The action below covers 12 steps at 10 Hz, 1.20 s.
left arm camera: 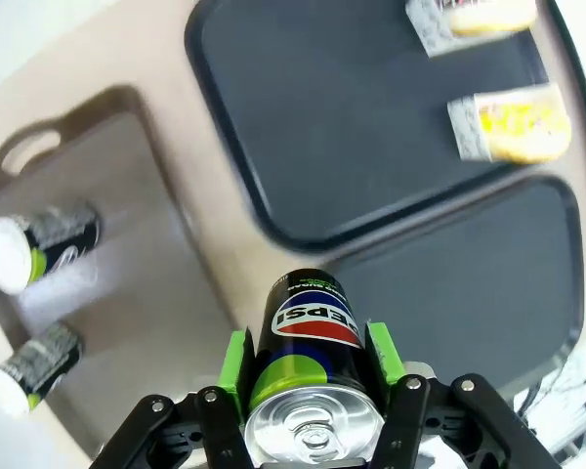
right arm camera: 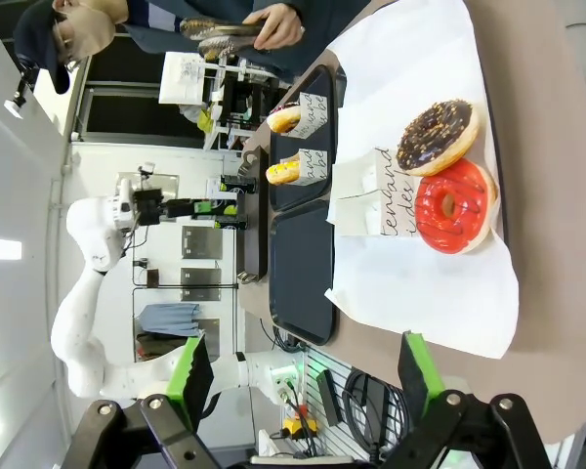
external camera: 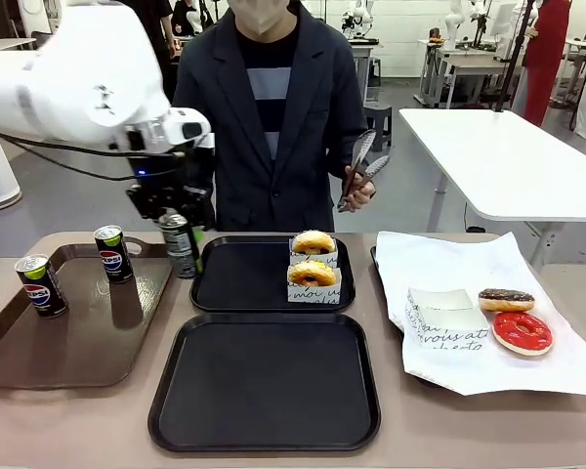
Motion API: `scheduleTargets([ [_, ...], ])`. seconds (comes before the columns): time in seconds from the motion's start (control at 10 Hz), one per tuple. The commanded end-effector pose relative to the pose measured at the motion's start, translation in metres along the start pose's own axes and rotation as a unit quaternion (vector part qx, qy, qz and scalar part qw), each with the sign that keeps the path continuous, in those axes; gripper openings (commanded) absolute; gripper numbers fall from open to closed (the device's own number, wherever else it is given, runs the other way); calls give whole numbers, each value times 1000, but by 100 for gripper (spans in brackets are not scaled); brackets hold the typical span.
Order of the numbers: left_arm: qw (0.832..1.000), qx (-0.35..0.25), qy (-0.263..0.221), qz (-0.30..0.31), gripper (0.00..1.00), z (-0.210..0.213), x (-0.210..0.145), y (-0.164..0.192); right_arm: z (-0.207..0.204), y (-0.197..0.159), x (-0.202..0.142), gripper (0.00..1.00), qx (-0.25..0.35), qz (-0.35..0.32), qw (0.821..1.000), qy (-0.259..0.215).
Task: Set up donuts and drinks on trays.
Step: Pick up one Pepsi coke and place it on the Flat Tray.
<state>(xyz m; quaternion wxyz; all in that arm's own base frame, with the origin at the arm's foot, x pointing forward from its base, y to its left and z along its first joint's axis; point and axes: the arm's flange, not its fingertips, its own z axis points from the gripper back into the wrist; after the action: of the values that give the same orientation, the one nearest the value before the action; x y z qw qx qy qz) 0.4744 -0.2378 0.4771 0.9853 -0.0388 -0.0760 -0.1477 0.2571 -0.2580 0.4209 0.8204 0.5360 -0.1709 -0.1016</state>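
The green pads of the left gripper press on both sides of a soda can, so this gripper is closed on the can. The can is upright. Its long axis is vertical and runs along the fingers, with the silver top toward the wrist and the bottom toward the table. The Pepsi logo is on the side that faces the wrist camera. In the front view the can hangs over the strip of table between the brown tray and the far black tray. Its bottom is clear of the table.

Two other cans stand upright on the brown tray, apart from each other. On the far black tray, at its right side, two golden donuts sit in white sleeves, one behind the other. The near black tray lies just in front of it.

The fingers of the right gripper stand wide apart with nothing between them. Beyond them, on the white paper sheet, a chocolate donut and a red donut lie flat, side by side.

At the far side, a person's hand holds tongs.
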Motion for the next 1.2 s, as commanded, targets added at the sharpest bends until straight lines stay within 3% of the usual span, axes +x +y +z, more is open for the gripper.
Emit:
scheduleTargets([
  [0.0,999,37,-13,33,57,-21,36,-19,1,0,1,100,8,8,1000,-4],
  [0.5,996,54,-39,61,57,-84,61,-49,1,0,1,100,8,8,1000,-4],
  [1.0,995,65,-36,66,57,-98,63,-47,1,0,1,100,8,8,1000,-4],
  [1.1,995,66,-35,67,100,-98,63,-47,1,0,1,100,8,8,1000,-4],
])
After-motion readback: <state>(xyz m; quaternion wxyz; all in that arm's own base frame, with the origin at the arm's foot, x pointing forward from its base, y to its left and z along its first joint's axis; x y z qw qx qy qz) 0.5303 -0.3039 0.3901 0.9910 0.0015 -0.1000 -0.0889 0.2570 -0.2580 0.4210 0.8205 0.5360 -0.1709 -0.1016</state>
